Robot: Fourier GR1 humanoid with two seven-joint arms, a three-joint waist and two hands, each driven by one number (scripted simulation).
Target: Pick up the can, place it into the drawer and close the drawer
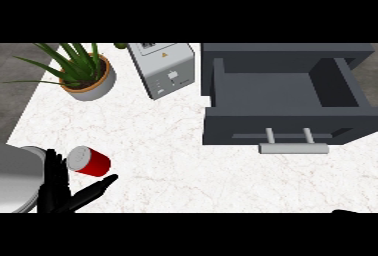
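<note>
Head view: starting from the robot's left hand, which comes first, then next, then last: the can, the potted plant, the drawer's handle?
From the left hand, at lower left:
1. Can, red, lying right beside the fingers.
2. Potted plant, farther up at upper left.
3. Drawer handle, far off to the right, on the open drawer.

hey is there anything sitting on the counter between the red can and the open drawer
Nothing visible does. The red can lies by the left hand, and bare counter runs from it to the open drawer. The toaster and plant stand farther back.
</note>
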